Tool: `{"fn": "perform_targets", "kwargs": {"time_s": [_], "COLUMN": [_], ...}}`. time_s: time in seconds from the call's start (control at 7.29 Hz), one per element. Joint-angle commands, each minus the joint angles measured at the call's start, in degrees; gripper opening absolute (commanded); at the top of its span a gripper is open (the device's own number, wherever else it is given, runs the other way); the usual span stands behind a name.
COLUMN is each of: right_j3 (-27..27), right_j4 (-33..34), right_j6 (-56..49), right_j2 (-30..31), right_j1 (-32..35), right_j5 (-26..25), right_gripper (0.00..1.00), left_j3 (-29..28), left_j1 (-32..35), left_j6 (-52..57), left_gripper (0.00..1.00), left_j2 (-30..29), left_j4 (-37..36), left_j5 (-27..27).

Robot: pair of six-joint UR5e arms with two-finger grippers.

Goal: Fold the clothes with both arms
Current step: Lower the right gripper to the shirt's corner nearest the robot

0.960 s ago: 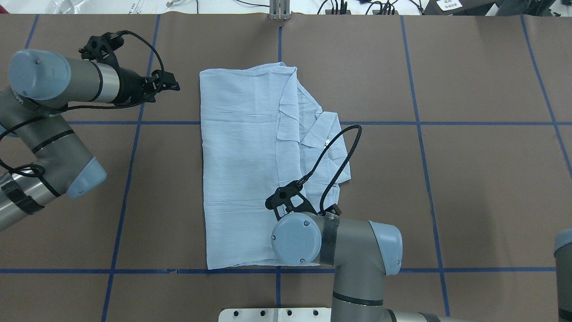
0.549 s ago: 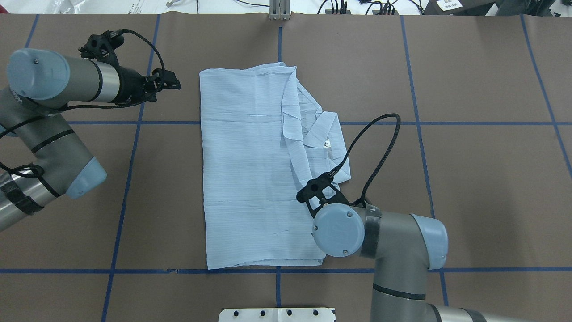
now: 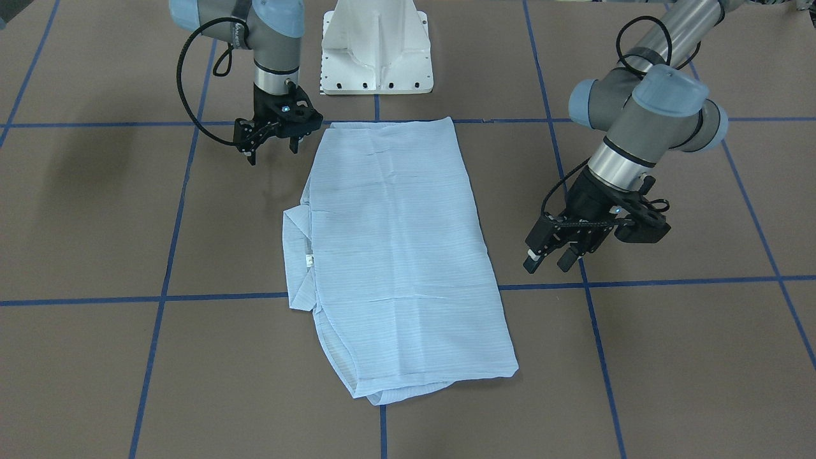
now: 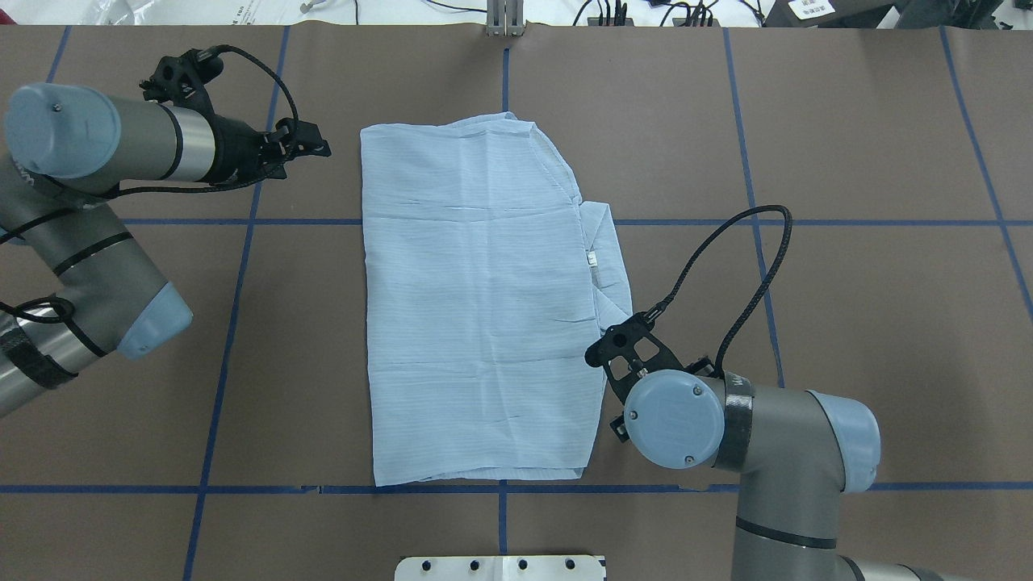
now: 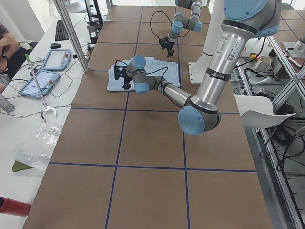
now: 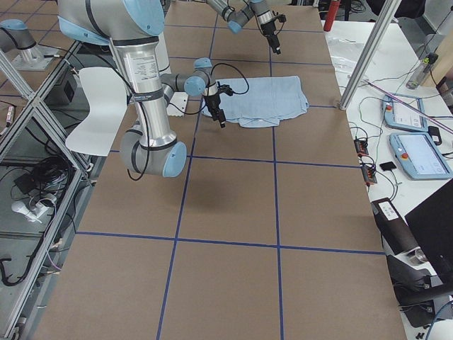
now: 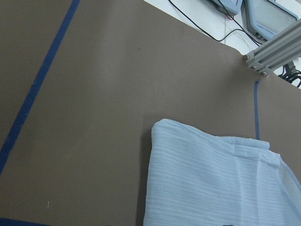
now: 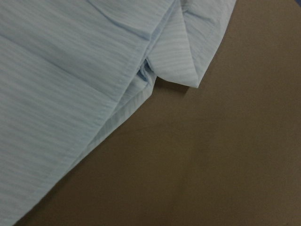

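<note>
The light-blue striped shirt [image 4: 476, 307] lies folded into a long rectangle in the middle of the table, also seen from the front [image 3: 395, 255]. Its collar [image 4: 609, 258] and white neck label [image 4: 591, 258] stick out along its right edge. My right gripper [image 3: 273, 153] is open and empty, just off the shirt's near right corner; in the overhead view the wrist [image 4: 674, 420] hides it. Its camera sees the shirt's edge [image 8: 70, 94] and bare table. My left gripper [image 3: 548, 262] is open and empty, off the shirt's far left side [image 4: 321, 149]. Its camera sees the shirt's far left corner [image 7: 211, 183].
The brown table cover carries a grid of blue tape lines [image 4: 234, 266]. The white pedestal base [image 3: 376, 44] stands at the robot's edge. A metal post [image 4: 504, 20] stands at the far edge, with cables, tablets [image 6: 417, 152] and an operator [image 5: 5, 47] beyond.
My right arm has moved right, off the shirt to its right edge. The folded flap now lies flat to the right, with the collar still sticking out. My left gripper barely shifted.
</note>
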State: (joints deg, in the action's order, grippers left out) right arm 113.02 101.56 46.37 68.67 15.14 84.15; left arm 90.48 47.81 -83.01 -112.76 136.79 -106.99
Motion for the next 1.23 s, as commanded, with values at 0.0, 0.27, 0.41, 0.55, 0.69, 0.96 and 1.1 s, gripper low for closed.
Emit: {"fn": "perform_targets", "kwargs": {"time_s": [0.0, 0.27, 0.41, 0.55, 0.69, 0.96, 1.1], "right_j3": [0.4, 0.2, -0.6, -0.8, -1.0, -2.7, -3.1], "right_j4": [-0.2, -3.6, -10.3, -14.9, -15.1, -15.0, -15.2], "right_j6": [9.2, 37.5, 55.6, 66.3, 76.3, 89.5, 95.6], "right_j2": [-1.5, -3.3, -3.0, -2.9, -2.8, -2.6, -2.7], "right_j1": [0.0, -3.0, -5.4, -7.2, -7.7, -8.1, -8.1], "right_j5": [0.0, 0.2, 0.1, -0.1, -0.3, -0.5, -0.5], "right_gripper": [1.0, 1.0, 1.0, 0.98, 0.97, 0.9, 0.84], "left_j3": [1.2, 1.5, 2.6, 2.9, 2.9, 3.2, 3.2], "left_j1": [0.0, 0.0, 0.0, -0.1, 0.0, -0.3, -0.3], "left_j6": [0.0, -1.1, -1.1, -1.1, -1.1, -1.1, -1.1], "left_gripper": [0.84, 0.84, 0.84, 0.84, 0.84, 0.84, 0.84], "left_j2": [0.0, 0.4, 0.4, 0.5, 0.6, 0.4, 0.4], "left_j4": [-1.1, -1.1, -1.1, -1.8, -1.8, -1.8, -1.8], "left_j5": [-0.1, -0.1, -0.1, 0.0, 0.0, 0.2, 0.3]}}
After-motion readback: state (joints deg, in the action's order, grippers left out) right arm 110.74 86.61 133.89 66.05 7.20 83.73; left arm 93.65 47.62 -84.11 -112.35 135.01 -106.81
